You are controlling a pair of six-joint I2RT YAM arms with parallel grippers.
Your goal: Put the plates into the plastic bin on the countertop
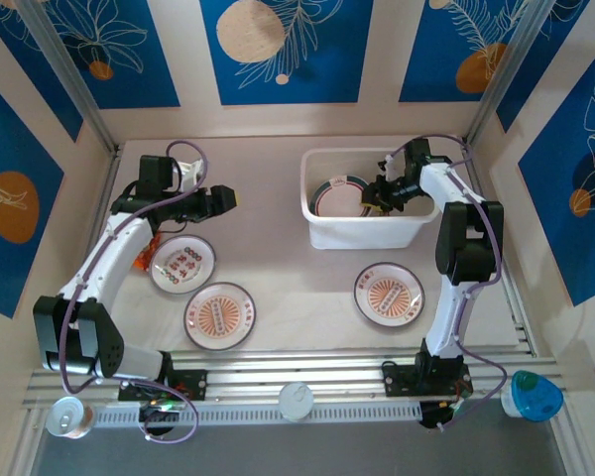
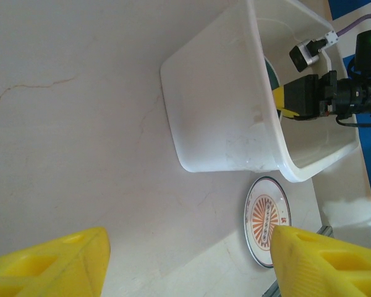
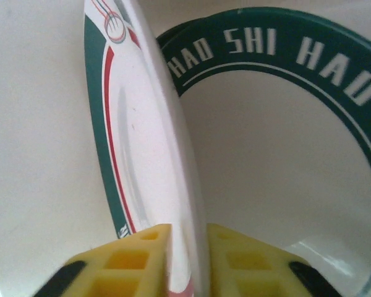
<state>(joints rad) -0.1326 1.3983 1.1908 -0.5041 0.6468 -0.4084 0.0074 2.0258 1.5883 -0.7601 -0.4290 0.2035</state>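
From above, the right claw hangs inside the plastic bin, a translucent white tub with rounded corners and a lipped rim. It is just beside a green-rimmed plate lying flat on the bin's floor. Three plates with orange-red centres lie on the smooth beige counter, and the left claw hovers well apart from them.

In the left wrist view, the left claw's yellow fingers are spread with nothing between them. The bin's thin, glossy wall looks easy to shove.

In the right wrist view, the right claw pinches the held plate by its rim, standing on edge between ribbed yellow pads. The glaze looks hard and slick. Released upright like this, it would likely topple onto the green-rimmed plate and chip it, or end up leaning against the wall.
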